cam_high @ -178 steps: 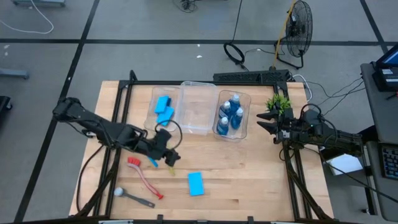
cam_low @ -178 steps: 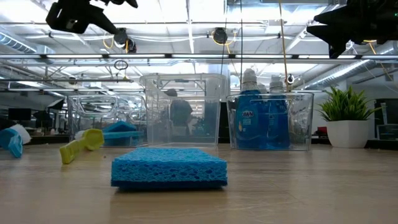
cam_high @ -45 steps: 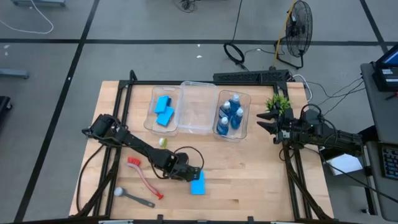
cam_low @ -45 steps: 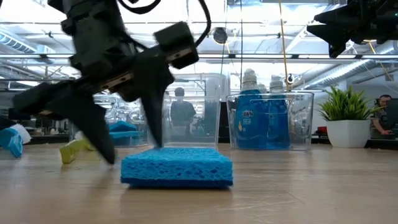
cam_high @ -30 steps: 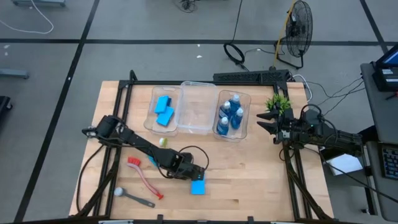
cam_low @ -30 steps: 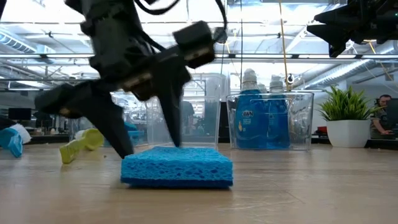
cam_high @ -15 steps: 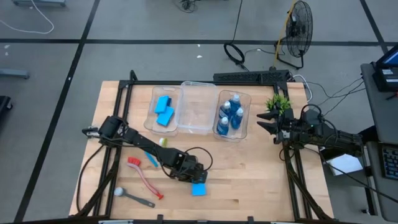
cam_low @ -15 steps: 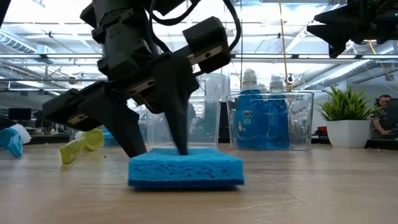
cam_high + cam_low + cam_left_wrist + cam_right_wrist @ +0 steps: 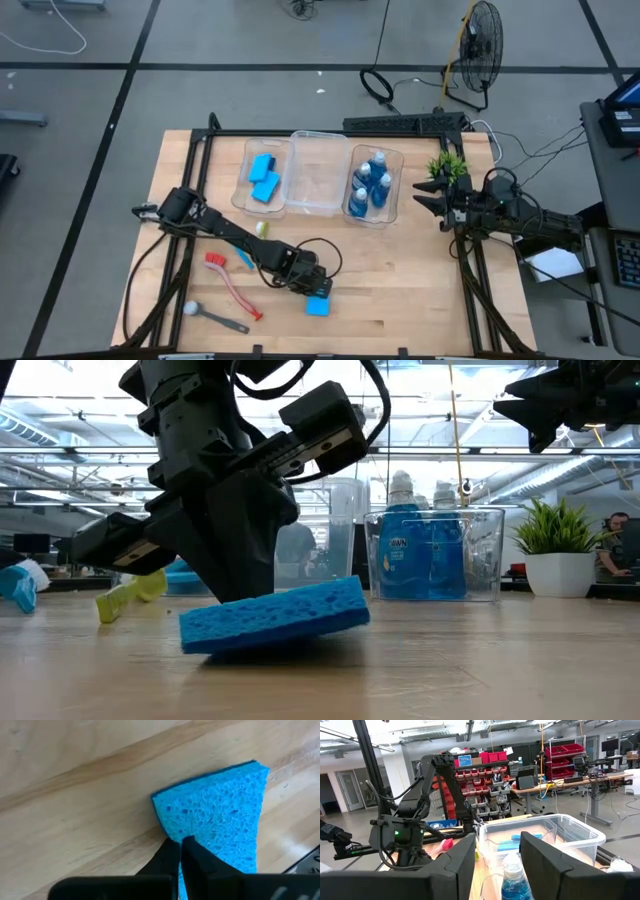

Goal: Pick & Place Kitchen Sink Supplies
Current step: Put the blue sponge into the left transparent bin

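Observation:
A flat bright-blue sponge point(image 9: 319, 306) lies near the table's front middle, with my left gripper point(image 9: 313, 295) shut on it. In the low view the sponge point(image 9: 275, 617) is tilted. Two more sponges point(image 9: 263, 175) lie in the left clear bin, and several blue bottles point(image 9: 371, 186) stand in the right bin. Red point(image 9: 232, 285), grey-black point(image 9: 216, 318), blue point(image 9: 243, 260) and yellow-green point(image 9: 262, 229) brushes lie on the table's left half. My right gripper point(image 9: 420, 197) hangs open above the table's right side, beside the plant. My left gripper pinches the sponge between its two shut fingers at one edge near a corner point(image 9: 175, 832). The fingers point(image 9: 250, 575) come from above, pointing down. The sponge is tilted: its right end point(image 9: 350, 600) is raised and its left end point(image 9: 190, 640) is down at the table.
Three clear bins stand in a row at the back; the middle one point(image 9: 318, 172) holds nothing. A small green potted plant point(image 9: 447, 165) stands at the back right. Bare wood lies to the right of the sponge point(image 9: 420, 290).
My left gripper has come a little toward the near edge and shut on the sponge. The sponge, flat on the table before, is now tipped, its right end lifted while its left end stays low.

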Controlling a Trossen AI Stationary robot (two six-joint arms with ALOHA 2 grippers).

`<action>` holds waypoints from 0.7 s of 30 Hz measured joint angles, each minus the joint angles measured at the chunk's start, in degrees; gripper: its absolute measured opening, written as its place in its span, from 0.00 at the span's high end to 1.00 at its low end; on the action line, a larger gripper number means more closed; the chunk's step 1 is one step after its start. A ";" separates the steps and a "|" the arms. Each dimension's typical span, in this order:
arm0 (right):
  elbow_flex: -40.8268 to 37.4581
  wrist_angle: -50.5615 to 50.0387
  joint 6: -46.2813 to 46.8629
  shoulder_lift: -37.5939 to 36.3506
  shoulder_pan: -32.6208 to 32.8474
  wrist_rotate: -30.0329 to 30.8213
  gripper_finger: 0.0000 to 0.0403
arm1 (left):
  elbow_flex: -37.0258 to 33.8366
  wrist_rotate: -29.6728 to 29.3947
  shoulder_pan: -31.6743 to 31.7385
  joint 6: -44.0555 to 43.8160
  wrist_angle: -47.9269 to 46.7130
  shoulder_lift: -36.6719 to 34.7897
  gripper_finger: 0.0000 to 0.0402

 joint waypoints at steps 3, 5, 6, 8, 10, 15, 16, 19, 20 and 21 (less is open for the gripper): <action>0.00 0.00 0.00 0.00 -0.01 0.00 0.65 | -0.01 -1.17 -0.51 0.04 -0.21 -0.36 0.99; 0.00 0.00 0.00 0.00 0.00 -0.02 0.65 | -0.01 -2.05 -0.86 0.00 -0.90 -1.52 0.99; 0.00 0.00 0.00 0.00 -0.01 -0.02 0.65 | -0.05 -2.81 -1.07 -0.16 -1.70 -1.71 0.99; 0.00 -0.01 -0.10 -0.01 -0.01 -0.03 0.65 | -0.10 -3.67 -1.32 -0.88 -2.71 -2.37 0.99; 0.00 -0.02 -0.13 -0.03 -0.02 -0.02 0.65 | -0.27 -5.20 -1.65 -0.98 -5.25 -3.46 0.99; 0.00 -0.05 -0.17 -0.04 0.00 -0.01 0.65 | -0.36 -6.96 -1.82 -1.40 -9.94 -6.08 1.00; 0.00 -0.11 -0.17 -0.02 -0.01 -0.05 0.65 | -0.45 -7.06 -1.79 -1.38 -10.93 -6.65 1.00; 0.00 -0.05 -0.17 -0.02 -0.02 -0.02 0.65 | -0.41 -7.90 -1.89 -1.33 -11.04 -8.37 1.00; 0.00 -0.07 -0.15 -0.02 -0.02 -0.03 0.65 | -0.36 -8.17 -1.89 -1.33 -11.04 -9.03 1.00; 0.00 -0.09 -0.15 0.00 -0.02 -0.04 0.65 | -0.36 -8.59 -2.07 -1.32 -11.21 -9.66 1.00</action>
